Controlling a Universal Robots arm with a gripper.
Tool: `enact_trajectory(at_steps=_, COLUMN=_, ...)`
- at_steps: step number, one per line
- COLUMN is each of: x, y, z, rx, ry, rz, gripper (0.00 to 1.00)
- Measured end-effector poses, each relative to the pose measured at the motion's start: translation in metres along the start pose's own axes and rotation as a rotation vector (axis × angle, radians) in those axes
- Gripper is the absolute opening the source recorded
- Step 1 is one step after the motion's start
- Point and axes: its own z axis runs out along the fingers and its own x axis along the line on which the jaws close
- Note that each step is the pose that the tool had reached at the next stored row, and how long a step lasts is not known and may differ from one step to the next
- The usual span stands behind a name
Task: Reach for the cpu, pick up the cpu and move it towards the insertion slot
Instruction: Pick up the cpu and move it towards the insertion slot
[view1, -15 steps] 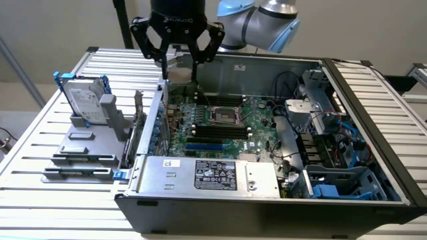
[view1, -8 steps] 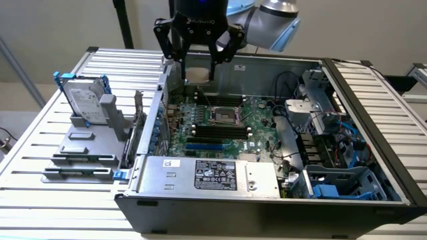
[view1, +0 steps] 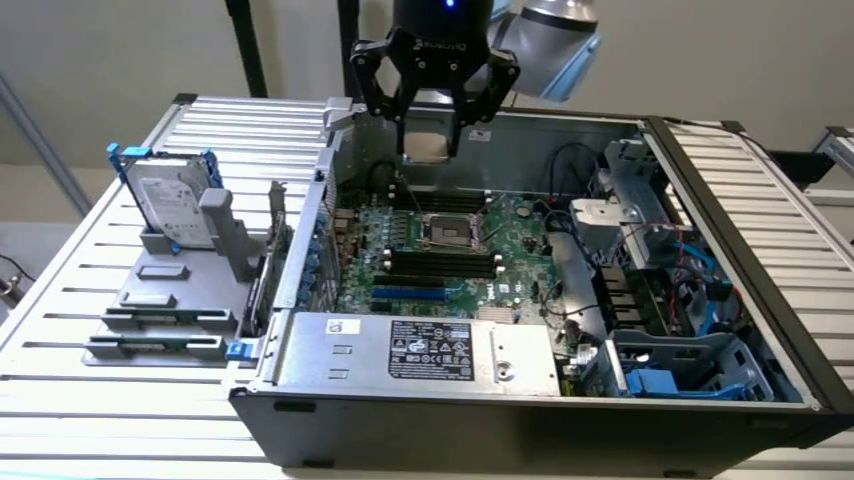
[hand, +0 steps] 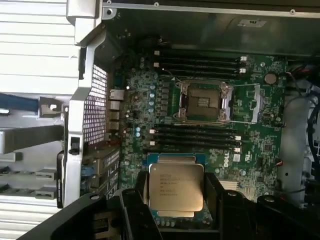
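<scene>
My black gripper (view1: 429, 150) hangs above the open computer case, shut on the cpu (view1: 430, 140), a small flat silver-grey square chip. In the wrist view the cpu (hand: 176, 187) sits between the two dark fingers (hand: 134, 210), its printed metal face showing. The insertion slot (view1: 447, 232) is a square dark socket with a silver frame on the green motherboard, below the gripper and nearer the case's rear wall. In the wrist view the insertion slot (hand: 202, 102) lies open and apart from the held chip, with a row of memory slots (hand: 195, 137) between them.
A silver hard drive with a blue bracket (view1: 174, 205) stands on the slatted table at the exterior view's left. A power supply (view1: 416, 350) fills the case's front. Cables and drive cages (view1: 654, 270) crowd the right side. The case's rear wall (view1: 561, 135) stands behind the gripper.
</scene>
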Motion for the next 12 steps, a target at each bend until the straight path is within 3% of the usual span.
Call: enact_trajectory(at_steps=12, x=-0.038, y=0.0296, z=0.016, rx=0.0015, ry=0.0, rz=0.0, gripper=0.55)
